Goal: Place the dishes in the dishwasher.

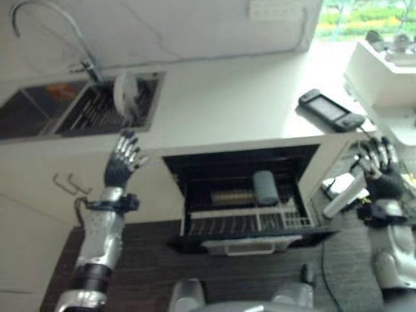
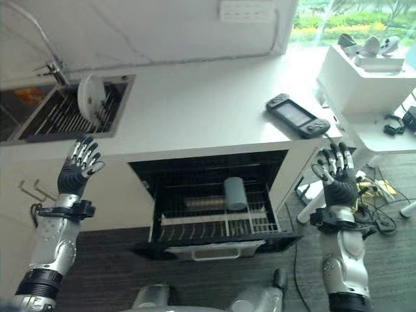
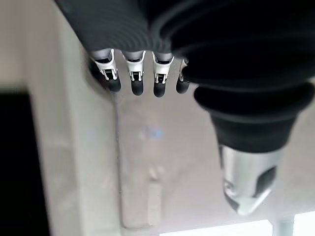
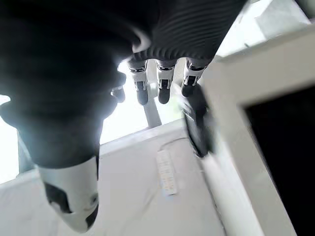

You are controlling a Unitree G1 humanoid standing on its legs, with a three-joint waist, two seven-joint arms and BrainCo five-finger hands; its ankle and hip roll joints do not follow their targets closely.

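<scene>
Dishwasher [image 2: 214, 201]: open, lower rack [image 2: 218, 224] pulled out; 1 grey cup [image 2: 235, 193] lies on it, the other slots bare.
Plate [image 2: 90, 95]: white, standing on edge in the sink's drying rack [image 2: 68, 114], not yet loaded.
Left hand [image 2: 79, 166]: raised before the counter front just below the sink, fingers spread, holding nothing.
Right hand [image 2: 335, 172]: raised beside the dishwasher's right side, fingers spread, empty.
Progress, as judged: early; the plate awaits collection.

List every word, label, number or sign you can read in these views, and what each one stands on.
None can be read.
Handheld console on the counter: its screen is dark, with no legible marks.
Plate in the sink rack and cup in the dishwasher: plain, no print visible.
</scene>
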